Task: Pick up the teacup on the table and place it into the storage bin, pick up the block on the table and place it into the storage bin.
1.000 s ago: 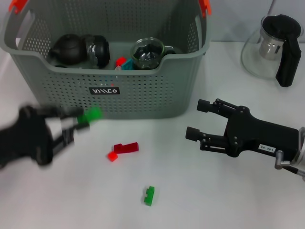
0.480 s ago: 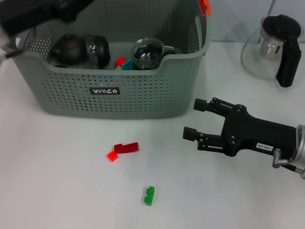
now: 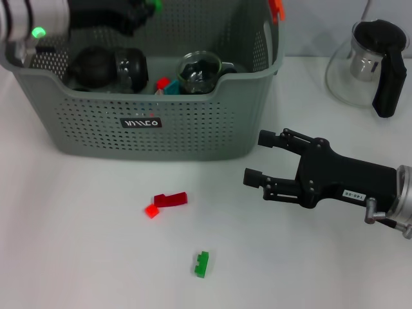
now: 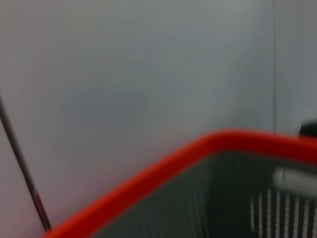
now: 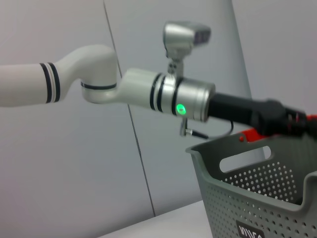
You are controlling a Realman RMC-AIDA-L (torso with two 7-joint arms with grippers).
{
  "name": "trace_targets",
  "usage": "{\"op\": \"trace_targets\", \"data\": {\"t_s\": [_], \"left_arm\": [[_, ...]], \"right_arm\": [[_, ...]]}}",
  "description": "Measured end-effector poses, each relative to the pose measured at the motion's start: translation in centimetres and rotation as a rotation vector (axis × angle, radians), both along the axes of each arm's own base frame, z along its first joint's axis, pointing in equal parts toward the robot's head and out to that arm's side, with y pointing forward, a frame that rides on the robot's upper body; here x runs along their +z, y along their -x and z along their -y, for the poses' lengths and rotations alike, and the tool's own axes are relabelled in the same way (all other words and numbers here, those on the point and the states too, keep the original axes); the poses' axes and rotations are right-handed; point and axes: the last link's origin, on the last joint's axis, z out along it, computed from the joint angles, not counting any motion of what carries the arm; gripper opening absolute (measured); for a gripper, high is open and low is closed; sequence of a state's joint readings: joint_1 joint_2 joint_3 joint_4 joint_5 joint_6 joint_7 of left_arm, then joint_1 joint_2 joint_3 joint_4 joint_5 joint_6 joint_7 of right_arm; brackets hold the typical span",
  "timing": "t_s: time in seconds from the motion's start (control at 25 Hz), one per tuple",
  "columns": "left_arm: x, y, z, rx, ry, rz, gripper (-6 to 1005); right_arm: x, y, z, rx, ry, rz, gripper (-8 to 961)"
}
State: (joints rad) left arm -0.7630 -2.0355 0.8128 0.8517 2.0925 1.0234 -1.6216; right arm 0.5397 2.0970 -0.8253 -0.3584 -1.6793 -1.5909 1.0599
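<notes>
Left gripper (image 3: 143, 8) is above the storage bin (image 3: 193, 132), at its far left side, clamped on a green block (image 3: 153, 4). Below it inside the bin lie a dark teapot (image 3: 93, 65) and a glass teacup (image 3: 198, 69). Right gripper (image 3: 259, 158) hovers over the table (image 3: 77, 244), fingers apart and holding nothing, just right of the bin's front wall. A red block (image 3: 168, 200) and a second green block (image 3: 202, 264) lie on the table to its left.

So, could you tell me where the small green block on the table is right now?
In the head view, the green block lies on the table near the front edge, just right of and nearer than the red block, well in front of the storage bin.
</notes>
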Motion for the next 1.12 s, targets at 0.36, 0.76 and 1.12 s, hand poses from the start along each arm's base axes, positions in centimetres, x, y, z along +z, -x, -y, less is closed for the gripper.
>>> {"op": "trace_targets", "data": {"t_s": [0.36,0.76,1.12], "left_arm": [[-2.7,-0.3,-0.1,0.054,-0.002,-0.135,260],[3.7,-1.9,4.8,-0.133,-0.017,0.504,505],[1.1,6.9,14.5,-0.311,0.015,0.583,818]], "right_arm": [[-0.1,-0.1,0.1,-0.008,0.002,-0.006,909],[0.0,-0.1,0.1,-0.008,-0.004,-0.006,910],[0.1,0.0,0.0,-0.005,-0.006,-0.007,910]]}}
